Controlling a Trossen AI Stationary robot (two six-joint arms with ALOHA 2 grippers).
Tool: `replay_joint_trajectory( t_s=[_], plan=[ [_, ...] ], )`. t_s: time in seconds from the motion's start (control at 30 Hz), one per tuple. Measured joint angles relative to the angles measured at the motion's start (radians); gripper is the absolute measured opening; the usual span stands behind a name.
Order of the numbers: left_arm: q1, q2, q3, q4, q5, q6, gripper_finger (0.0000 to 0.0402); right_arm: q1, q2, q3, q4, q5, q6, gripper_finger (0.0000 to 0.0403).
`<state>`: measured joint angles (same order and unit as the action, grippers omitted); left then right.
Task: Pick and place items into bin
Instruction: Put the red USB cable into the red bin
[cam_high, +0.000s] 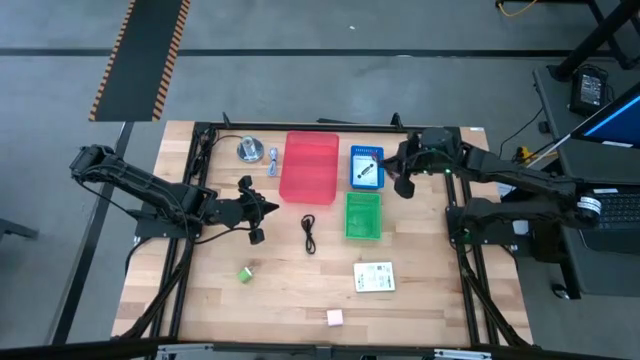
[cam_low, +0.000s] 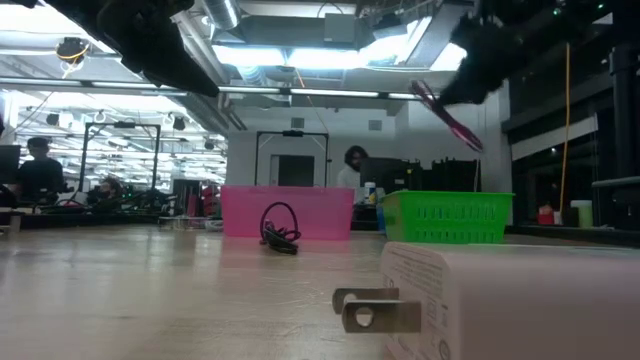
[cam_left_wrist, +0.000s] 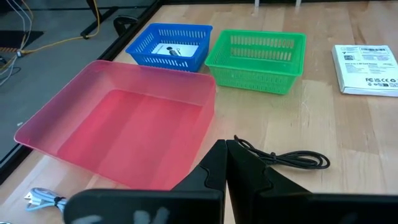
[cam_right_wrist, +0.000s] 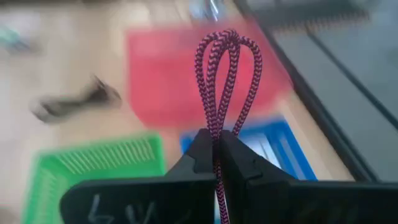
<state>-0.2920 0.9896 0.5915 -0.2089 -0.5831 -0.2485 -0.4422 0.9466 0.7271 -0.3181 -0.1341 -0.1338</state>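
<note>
My right gripper (cam_high: 402, 180) hangs above the blue basket (cam_high: 366, 168) and is shut on a red-and-black braided cable (cam_right_wrist: 227, 74), which also shows in the low view (cam_low: 447, 115). My left gripper (cam_high: 262, 208) is shut and empty above the table, left of the red bin (cam_high: 308, 167). A black cable (cam_high: 309, 235) lies coiled on the table near the red bin; it also shows in the left wrist view (cam_left_wrist: 292, 158). A white printed packet (cam_high: 374, 277), a green block (cam_high: 245, 273) and a pink block (cam_high: 334, 317) lie toward the table's near side. A silver-blue piece (cam_high: 273, 160) lies beside the bin. My right gripper pinches the folded cable between its two fingers, several strands together (cam_right_wrist: 216, 146). The looped end (cam_right_wrist: 229, 43) sticks out past the fingertips, and more cable runs back between the fingers. The cable is lifted clear of the table and baskets.
A green basket (cam_high: 363, 215) stands near the blue one. A round silver disc (cam_high: 249, 151) lies at the far left. A white plug adapter (cam_low: 480, 300) lies close to the low camera. People show in the room beyond the table.
</note>
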Motion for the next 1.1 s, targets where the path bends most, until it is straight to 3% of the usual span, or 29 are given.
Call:
replay_joint_trajectory(
  t_s=[0.3,0.7,1.1],
  plan=[
    [0.000,0.000,0.000,0.000,-0.001,0.000,0.0002,0.093,0.036,0.001,0.247,-0.018,0.103,0.0000],
    [0.000,0.000,0.000,0.004,-0.002,0.000,0.0002,0.125,0.238,0.007,0.456,-0.017,0.159,0.0000],
    [0.000,0.000,0.000,-0.007,-0.001,0.000,0.0002,0.124,0.527,0.293,0.374,-0.017,0.126,0.0000]
  ],
)
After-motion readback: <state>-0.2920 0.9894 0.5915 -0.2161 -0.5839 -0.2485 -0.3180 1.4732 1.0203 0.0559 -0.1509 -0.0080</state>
